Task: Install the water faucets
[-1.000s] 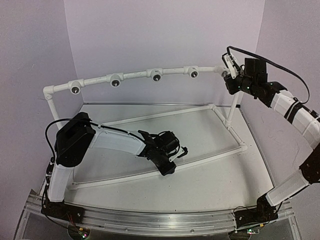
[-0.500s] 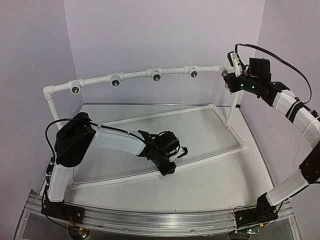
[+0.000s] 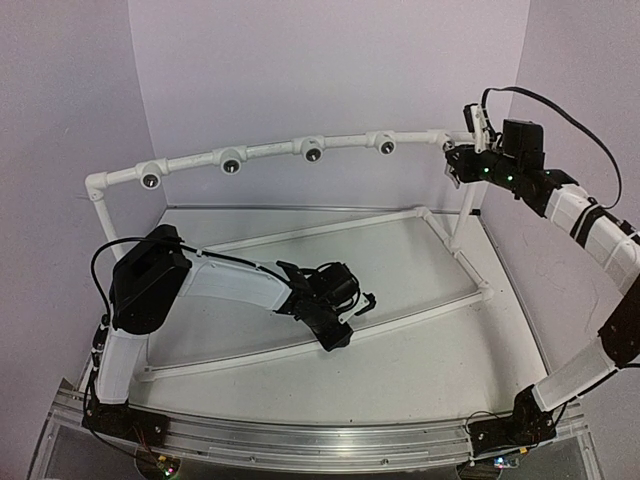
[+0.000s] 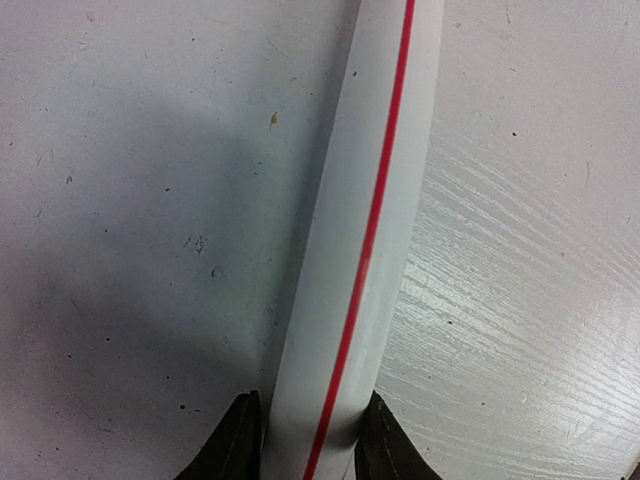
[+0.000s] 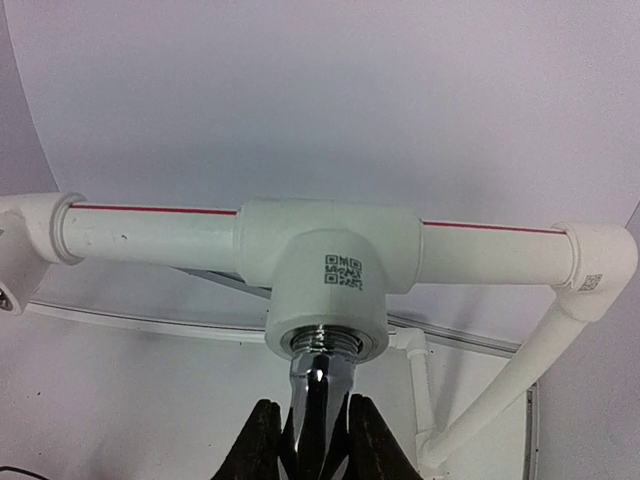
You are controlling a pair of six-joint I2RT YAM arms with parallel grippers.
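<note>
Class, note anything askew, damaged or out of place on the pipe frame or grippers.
Nothing stands out. The chrome faucet sits straight at the tee socket, held by the right gripper; the left gripper clamps the base pipe.

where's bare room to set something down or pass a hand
Bare table inside the floor frame, right of the left claw, and the strip between the near floor pipe and the arm bases. Crowded: around the right claw, holding the faucet at the raised tee.

White pipe frame (image 3: 270, 150) on table (image 3: 420, 362)
</note>
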